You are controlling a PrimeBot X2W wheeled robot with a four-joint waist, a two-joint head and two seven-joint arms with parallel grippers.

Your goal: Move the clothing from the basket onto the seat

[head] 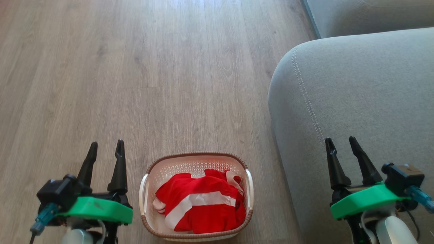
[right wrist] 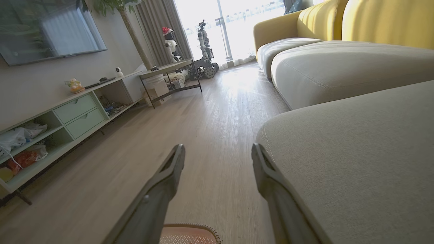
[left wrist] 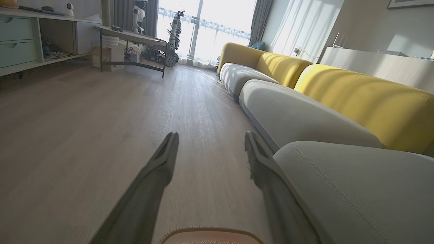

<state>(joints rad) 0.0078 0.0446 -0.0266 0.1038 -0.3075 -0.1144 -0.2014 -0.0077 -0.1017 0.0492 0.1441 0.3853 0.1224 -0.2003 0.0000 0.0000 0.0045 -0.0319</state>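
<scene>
The cream basket point(head: 195, 162) with a brown rim stands on the wood floor at the bottom centre of the head view. Red clothing point(head: 203, 203) with a white stripe lies bunched inside it. To its right rises the grey seat point(head: 356, 95), a big sofa cushion with a stitched seam. My left gripper point(head: 105, 148) hovers left of the basket, open and empty. My right gripper point(head: 340, 141) is over the seat's front part, open and empty. The basket rim point(left wrist: 212, 234) peeks in at the bottom of the left wrist view and the rim point(right wrist: 190, 228) in the right wrist view, below open fingers.
Wood floor point(head: 135, 67) stretches ahead and to the left. A second grey cushion point(head: 369, 15) lies beyond the seat, with yellow backrests point(left wrist: 366, 101). Far off stand a low table point(left wrist: 132, 37), a shelf unit point(right wrist: 67, 115) and other robots point(right wrist: 203, 44) by the window.
</scene>
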